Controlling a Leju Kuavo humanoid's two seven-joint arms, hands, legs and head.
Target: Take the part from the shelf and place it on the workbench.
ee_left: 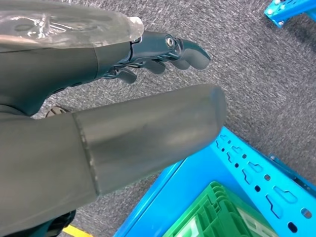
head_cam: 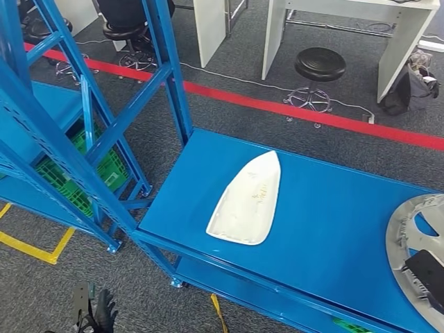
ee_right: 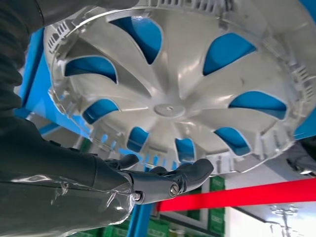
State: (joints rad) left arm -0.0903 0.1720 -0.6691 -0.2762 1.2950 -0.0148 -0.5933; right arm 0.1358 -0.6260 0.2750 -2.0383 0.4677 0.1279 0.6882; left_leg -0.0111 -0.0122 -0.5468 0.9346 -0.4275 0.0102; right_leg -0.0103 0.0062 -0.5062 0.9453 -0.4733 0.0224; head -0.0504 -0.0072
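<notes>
A silver-white wheel cover (head_cam: 404,229) lies flat on the blue shelf board (head_cam: 325,215) at its right end. My right hand (head_cam: 428,274) is over the near part of the cover. In the right wrist view its dark fingers (ee_right: 164,180) stretch out straight alongside the cover's rim (ee_right: 169,108), closed on nothing. A white teardrop-shaped panel (head_cam: 248,201) lies in the middle of the same board. My left hand (head_cam: 99,312) hangs low at the bottom left over the carpet, fingers (ee_left: 164,52) extended and holding nothing.
Blue rack uprights and braces (head_cam: 167,62) rise left of the board. A green crate (head_cam: 109,170) sits low in the neighbouring rack (ee_left: 216,212). Beyond a red floor line (head_cam: 293,107) stand a black stool (head_cam: 319,66) and white desks (head_cam: 403,35). Yellow tape (head_cam: 31,250) marks the floor.
</notes>
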